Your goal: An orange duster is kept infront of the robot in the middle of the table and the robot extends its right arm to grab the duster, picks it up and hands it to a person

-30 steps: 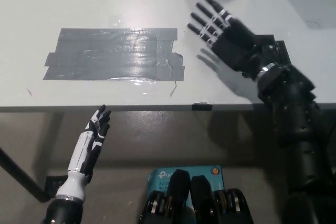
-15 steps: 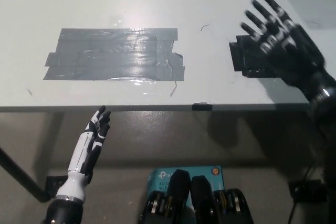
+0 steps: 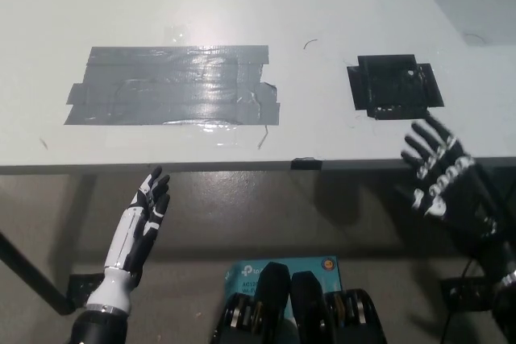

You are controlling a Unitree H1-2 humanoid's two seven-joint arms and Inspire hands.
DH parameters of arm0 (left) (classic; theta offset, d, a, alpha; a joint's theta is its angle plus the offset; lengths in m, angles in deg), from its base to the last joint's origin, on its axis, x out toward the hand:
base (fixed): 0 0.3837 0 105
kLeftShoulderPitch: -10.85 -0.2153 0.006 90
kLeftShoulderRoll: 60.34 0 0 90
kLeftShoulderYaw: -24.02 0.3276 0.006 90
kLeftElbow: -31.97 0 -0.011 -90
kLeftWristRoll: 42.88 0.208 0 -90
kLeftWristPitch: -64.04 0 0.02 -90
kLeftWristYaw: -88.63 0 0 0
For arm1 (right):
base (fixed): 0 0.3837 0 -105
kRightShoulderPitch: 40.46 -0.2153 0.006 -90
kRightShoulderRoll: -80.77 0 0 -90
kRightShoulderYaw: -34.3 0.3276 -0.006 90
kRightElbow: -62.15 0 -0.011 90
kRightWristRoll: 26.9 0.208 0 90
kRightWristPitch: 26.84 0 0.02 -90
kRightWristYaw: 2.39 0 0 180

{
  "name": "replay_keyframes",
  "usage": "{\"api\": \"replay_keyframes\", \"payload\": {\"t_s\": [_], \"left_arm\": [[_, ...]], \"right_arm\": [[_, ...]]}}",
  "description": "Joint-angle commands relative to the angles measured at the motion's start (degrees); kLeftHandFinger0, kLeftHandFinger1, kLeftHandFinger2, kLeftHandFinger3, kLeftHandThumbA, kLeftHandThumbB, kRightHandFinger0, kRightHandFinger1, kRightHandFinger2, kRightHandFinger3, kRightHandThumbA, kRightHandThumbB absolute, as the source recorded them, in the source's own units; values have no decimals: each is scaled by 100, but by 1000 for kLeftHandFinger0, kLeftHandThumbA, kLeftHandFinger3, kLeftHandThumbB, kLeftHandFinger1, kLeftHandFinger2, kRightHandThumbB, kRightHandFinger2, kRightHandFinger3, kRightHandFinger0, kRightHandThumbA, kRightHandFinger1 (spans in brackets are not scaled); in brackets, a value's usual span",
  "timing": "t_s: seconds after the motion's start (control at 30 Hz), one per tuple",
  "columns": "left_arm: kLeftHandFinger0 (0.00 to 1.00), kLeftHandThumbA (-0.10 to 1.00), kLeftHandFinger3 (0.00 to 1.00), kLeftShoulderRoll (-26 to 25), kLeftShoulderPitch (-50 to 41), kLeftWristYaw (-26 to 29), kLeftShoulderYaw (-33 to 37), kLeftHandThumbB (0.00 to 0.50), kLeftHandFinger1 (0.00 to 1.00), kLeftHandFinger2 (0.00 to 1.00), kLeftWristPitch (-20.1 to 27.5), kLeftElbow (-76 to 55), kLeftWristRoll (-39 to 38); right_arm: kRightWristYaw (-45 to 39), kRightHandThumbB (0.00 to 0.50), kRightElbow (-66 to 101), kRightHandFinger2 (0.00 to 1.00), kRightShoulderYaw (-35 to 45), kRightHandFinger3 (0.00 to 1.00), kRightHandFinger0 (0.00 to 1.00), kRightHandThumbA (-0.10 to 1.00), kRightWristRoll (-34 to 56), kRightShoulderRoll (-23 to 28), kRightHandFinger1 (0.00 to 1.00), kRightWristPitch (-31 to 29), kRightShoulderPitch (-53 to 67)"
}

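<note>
No orange duster shows anywhere in the head view. My black right hand hangs open above the table's front edge at the lower right, fingers spread and holding nothing. My white left hand rests open at the lower left, in front of the table edge, with its fingers pointing up. Neither hand touches the white table.
A wide patch of grey tape covers the table's middle left. A black tape square sits on the table at the right. Under the table edge a blue box lies on the floor. No person is in view.
My right hand has drawn back from over the table, moving right and then down to the front edge. It uncovered the black tape square. The left hand stayed put.
</note>
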Motion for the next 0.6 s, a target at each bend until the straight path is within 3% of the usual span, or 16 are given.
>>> {"api": "replay_keyframes", "payload": {"t_s": [0.0,0.2,0.37,0.57], "left_arm": [[1000,867,1000,-9,-154,-77,62,160,1000,1000,63,-74,2],[1000,864,1000,7,-168,-65,57,158,1000,1000,36,-120,8],[1000,867,1000,6,-178,-60,58,170,1000,1000,40,-113,17],[1000,870,1000,15,-208,-49,60,174,1000,1000,71,-112,22]], "right_arm": [[612,228,-800,1000,-423,1000,1000,1000,-1709,-38,1000,-2178,192],[721,213,-1399,1000,-549,1000,1000,1000,-1900,83,1000,-2402,157],[770,160,-1528,1000,-640,1000,1000,1000,-2071,173,1000,-2502,151],[811,187,-1566,1000,-722,1000,1000,1000,-2215,223,1000,-2624,153]]}}
